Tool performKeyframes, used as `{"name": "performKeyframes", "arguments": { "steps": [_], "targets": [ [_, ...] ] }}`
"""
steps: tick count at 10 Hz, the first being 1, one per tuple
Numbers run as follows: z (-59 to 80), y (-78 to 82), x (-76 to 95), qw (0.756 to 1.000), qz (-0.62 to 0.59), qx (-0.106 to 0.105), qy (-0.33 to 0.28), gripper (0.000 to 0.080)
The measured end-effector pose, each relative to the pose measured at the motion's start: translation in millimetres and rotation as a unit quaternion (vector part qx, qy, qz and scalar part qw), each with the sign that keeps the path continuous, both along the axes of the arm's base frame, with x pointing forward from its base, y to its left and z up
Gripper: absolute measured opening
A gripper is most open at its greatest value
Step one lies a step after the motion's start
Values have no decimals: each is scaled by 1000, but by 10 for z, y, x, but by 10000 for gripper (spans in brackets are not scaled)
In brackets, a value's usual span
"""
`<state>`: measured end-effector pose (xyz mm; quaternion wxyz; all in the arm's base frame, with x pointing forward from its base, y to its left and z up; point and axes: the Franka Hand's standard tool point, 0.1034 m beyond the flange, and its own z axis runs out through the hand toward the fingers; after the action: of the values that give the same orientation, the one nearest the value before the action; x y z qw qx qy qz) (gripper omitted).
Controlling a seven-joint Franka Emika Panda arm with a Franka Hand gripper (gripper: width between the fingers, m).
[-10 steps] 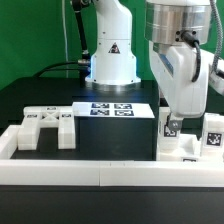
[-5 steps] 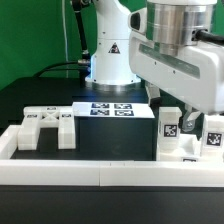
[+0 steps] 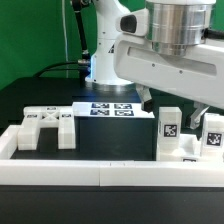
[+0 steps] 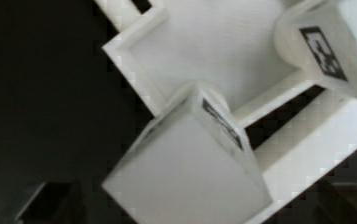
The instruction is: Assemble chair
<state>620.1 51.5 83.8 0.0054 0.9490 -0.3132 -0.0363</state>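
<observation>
Tagged chair blocks [image 3: 181, 138] upright at 4 o'clock in exterior view, just behind border rail [image 3: 100, 172]. Slotted chair piece [image 3: 45, 125] flat at 8 o'clock. Tilted arm [image 3: 175, 45] low over the blocks, their tops visible. Gripper spread open. Marker board [image 3: 115, 110] flat near centre, 9 o'clock of the blocks.

free: black table [image 3: 110, 138] centre | blocked: upright chair blocks [image 3: 171, 128] – beside front rail [image 3: 100, 172]
</observation>
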Motion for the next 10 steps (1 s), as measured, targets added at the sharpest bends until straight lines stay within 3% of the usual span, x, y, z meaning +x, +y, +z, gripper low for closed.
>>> {"name": "performKeyframes", "arguments": {
  "steps": [5,8,10],
  "targets": [
    [4,10,-99,975,220,10,-27,649],
    [16,-31,-83,943,333,11,-28,649],
    [12,-32,-63,945,326,10,-29,627]
  ]
}}
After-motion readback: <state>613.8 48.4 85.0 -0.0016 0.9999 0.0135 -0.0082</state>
